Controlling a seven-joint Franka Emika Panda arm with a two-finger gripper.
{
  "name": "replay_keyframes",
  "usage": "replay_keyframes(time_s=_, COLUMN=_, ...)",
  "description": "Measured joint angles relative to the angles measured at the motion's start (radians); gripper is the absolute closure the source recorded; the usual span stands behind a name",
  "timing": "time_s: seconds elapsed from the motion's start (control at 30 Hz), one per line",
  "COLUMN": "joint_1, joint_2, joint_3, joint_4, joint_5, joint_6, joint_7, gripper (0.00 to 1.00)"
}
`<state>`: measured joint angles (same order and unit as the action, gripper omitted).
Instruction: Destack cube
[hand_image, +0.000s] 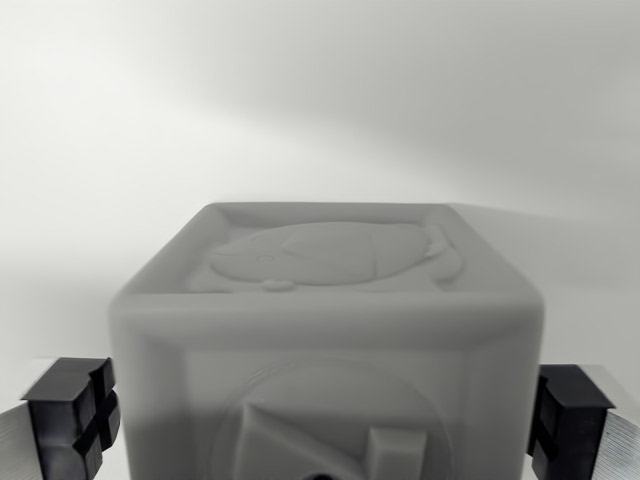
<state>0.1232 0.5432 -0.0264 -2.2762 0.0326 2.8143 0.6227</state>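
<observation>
Cube (325, 340) sits btwn gripper (325, 420) pads (72, 415), both close; can't tell if clamped.

One grey cube (325, 340) is in view, sitting between the jaws. Two black pads (72, 415) show, one on either side of it.

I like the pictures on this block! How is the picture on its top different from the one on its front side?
The top picture on the cube looks like a fish with rounded curves; the front picture is a ring holding angular shapes. The top one shows whole, while the front one is cut off by the frame's bottom edge. Both are raised reliefs in the same pale grey.
</observation>
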Motion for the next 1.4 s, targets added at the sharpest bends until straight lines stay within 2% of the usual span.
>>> replay_keyframes(time_s=0.57, joint_1=0.000, joint_2=-0.018, joint_3=0.000, joint_4=-0.005, joint_5=0.000, joint_6=-0.011, joint_7=0.000, gripper=0.00)
replay_keyframes(time_s=1.03, joint_1=0.004, joint_2=-0.111, joint_3=-0.005, joint_4=-0.029, joint_5=-0.001, joint_6=-0.078, joint_7=0.001, gripper=0.00)
replay_keyframes(time_s=1.4, joint_1=0.008, joint_2=-0.211, joint_3=-0.011, joint_4=-0.044, joint_5=-0.005, joint_6=-0.161, joint_7=0.003, gripper=0.00)
